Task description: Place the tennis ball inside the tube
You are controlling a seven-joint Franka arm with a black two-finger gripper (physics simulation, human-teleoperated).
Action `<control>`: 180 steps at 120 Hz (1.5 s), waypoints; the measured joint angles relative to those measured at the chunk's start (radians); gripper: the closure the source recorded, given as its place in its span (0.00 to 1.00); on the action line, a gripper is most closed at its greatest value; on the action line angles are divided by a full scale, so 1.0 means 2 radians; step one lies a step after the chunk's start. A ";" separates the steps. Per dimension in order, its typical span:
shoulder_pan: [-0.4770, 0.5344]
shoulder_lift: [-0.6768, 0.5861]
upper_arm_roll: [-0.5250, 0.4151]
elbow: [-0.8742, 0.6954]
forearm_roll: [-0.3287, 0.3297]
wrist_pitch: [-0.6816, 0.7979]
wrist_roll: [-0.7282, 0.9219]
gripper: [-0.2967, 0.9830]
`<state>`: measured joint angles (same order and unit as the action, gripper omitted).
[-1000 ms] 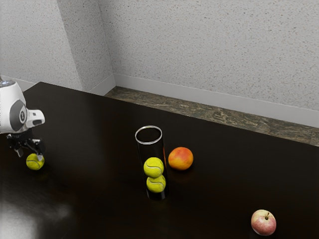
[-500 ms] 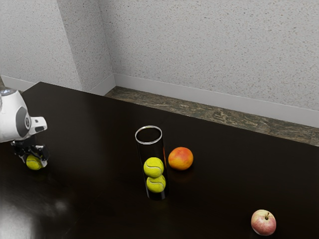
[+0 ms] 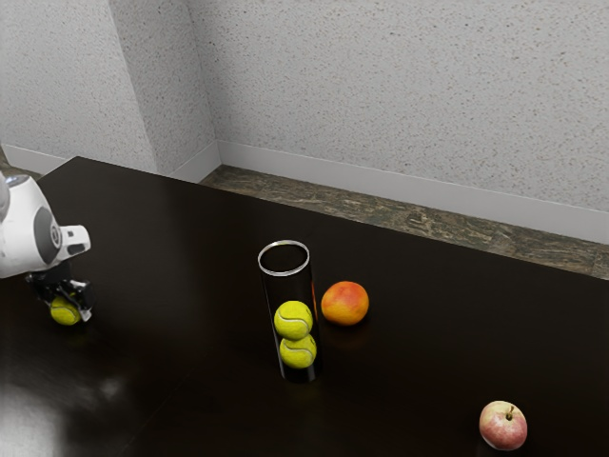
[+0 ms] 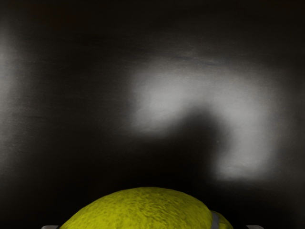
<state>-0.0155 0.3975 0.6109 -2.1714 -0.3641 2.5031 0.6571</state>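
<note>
Tennis ball [image 3: 65,311] in its grasp, my gripper [image 3: 68,312] has just narrowed around it low at the worktop [image 3: 190,286], so lifting toward the tube [image 3: 284,274], well apart, looks next.

A rounded white arm [image 3: 21,228] with dark grey panel [image 3: 44,234], black hand [image 3: 68,314]

Black two-finger gripper [image 3: 67,312] lower than one second ago, turned slightly, shifted a little toward exterior view's right; white arm [image 3: 27,228] lowered with it. Fuzzy yellow-green tennis ball [image 3: 64,311], mostly below jaws then, now between them, one jaw overlapping its side toward exterior view's right. Most of descent came in first half-second; only slight shift since.
</note>
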 joint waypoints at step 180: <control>-0.186 -0.147 -0.191 0.198 0.125 -0.233 -0.182 0.48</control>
<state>-0.3885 0.1037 0.2297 -1.7758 -0.1147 2.0379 0.2934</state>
